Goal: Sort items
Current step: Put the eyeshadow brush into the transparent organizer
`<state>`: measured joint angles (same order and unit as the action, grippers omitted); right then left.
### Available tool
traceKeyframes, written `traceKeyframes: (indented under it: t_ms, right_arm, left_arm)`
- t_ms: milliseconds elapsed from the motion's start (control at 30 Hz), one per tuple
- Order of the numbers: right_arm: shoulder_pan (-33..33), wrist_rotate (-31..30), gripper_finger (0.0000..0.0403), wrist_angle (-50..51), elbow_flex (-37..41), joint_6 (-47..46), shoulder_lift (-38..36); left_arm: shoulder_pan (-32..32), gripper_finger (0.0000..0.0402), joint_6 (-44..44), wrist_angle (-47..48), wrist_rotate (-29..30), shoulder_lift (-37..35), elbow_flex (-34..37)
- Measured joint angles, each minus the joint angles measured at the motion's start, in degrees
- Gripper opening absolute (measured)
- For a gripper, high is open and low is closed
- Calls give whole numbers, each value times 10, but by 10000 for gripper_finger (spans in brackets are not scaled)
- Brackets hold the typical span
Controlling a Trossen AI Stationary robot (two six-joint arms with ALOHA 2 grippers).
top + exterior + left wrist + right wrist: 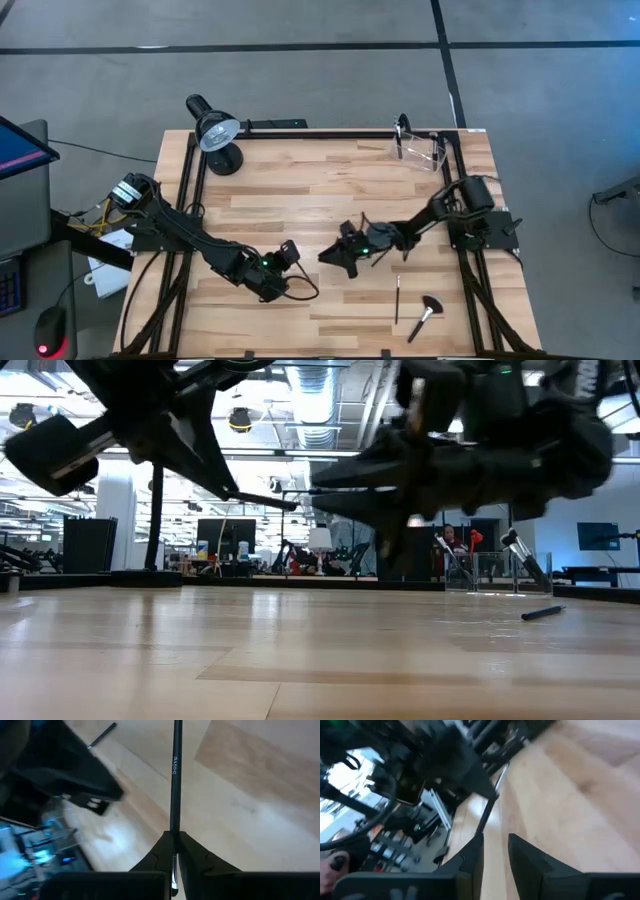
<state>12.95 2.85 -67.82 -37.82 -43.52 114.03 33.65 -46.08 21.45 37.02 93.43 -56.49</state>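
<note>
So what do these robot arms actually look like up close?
Both are black, jointed arms built from slim links. The left arm has a round silver-and-black motor at its base with yellow wires, and black cables trail along it. The right arm looks the same. Small green lights glow near each wrist. Each ends in two black wedge-shaped jaws.

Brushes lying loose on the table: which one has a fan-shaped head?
The fan brush, the rightmost of the two: its black head flares wide on a black handle. The slim brush beside it is a plain dark stick.
</note>
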Motion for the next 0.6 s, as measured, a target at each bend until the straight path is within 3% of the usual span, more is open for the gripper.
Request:
traceKeyframes:
  t_ms: [233, 433, 600]
  right_arm:
    - [-11, 64, 119, 62, -85, 8, 35]
    - [-22, 76, 166, 76, -95, 19, 30]
    - [-22, 79, 177, 74, -105, 15, 34]
  left_arm:
    - [0, 13, -66, -33, 28, 0, 0]
    - [2, 15, -102, -53, 36, 0, -1]
    - [1, 13, -139, -88, 36, 0, -1]
